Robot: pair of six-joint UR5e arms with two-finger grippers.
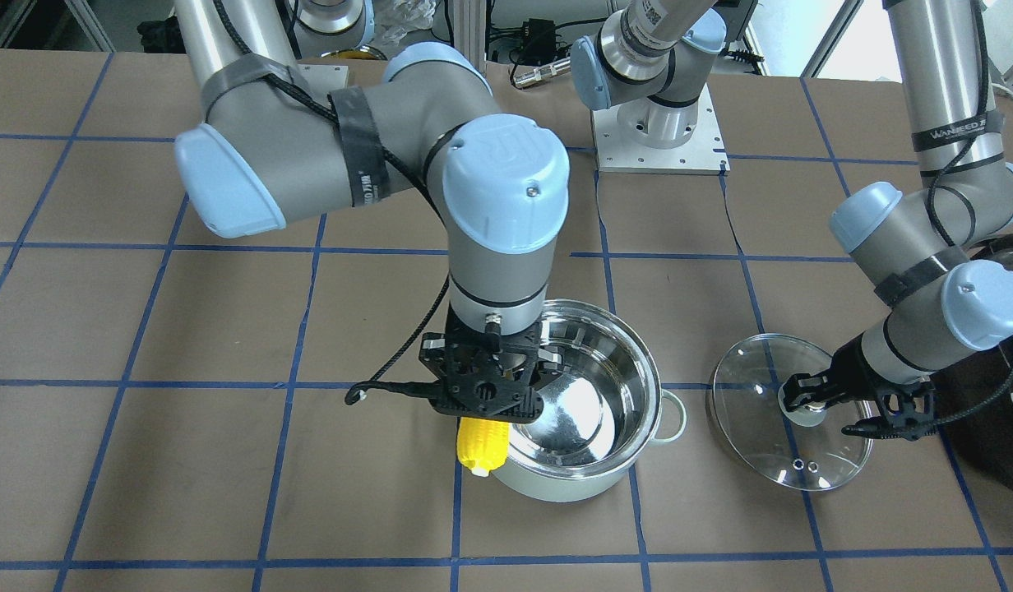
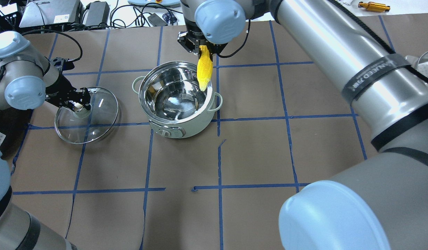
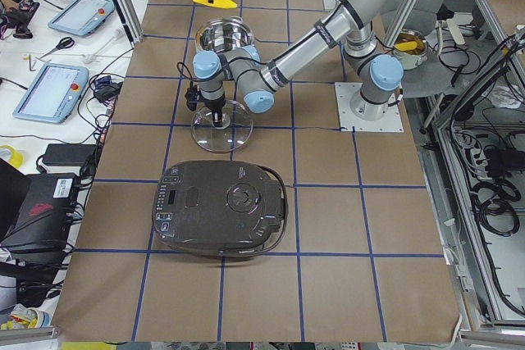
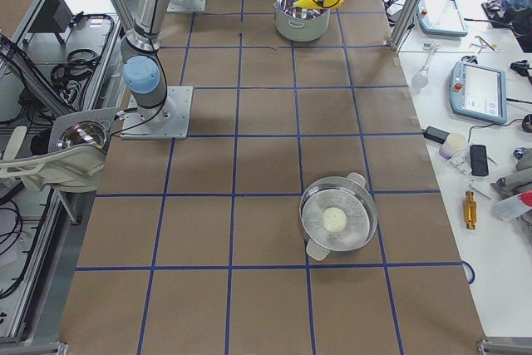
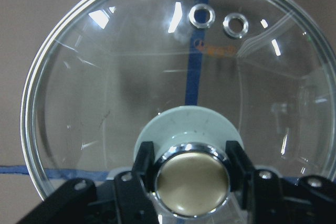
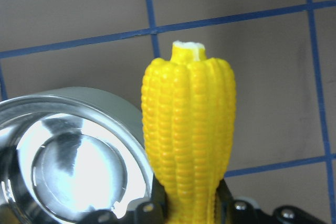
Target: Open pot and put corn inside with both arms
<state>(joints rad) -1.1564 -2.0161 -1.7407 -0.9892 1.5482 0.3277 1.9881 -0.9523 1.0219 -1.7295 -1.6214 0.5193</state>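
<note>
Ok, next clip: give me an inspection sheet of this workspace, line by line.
Surface: table covered in brown paper with a blue tape grid; paper seams split in places.
Job's things: pot open and empty; lid lying on the table beside it; corn held at the pot's rim, not yet inside.
Clutter: black appliance; steel pan holding a pale round lump.
Grippers: left gripper, jaws shut on the lid's knob; right gripper, jaws shut on the corn.
Cables: black cable looping off the right wrist, close to the pot.
Surroundings: side bench with control tablets and loose tools.
</note>
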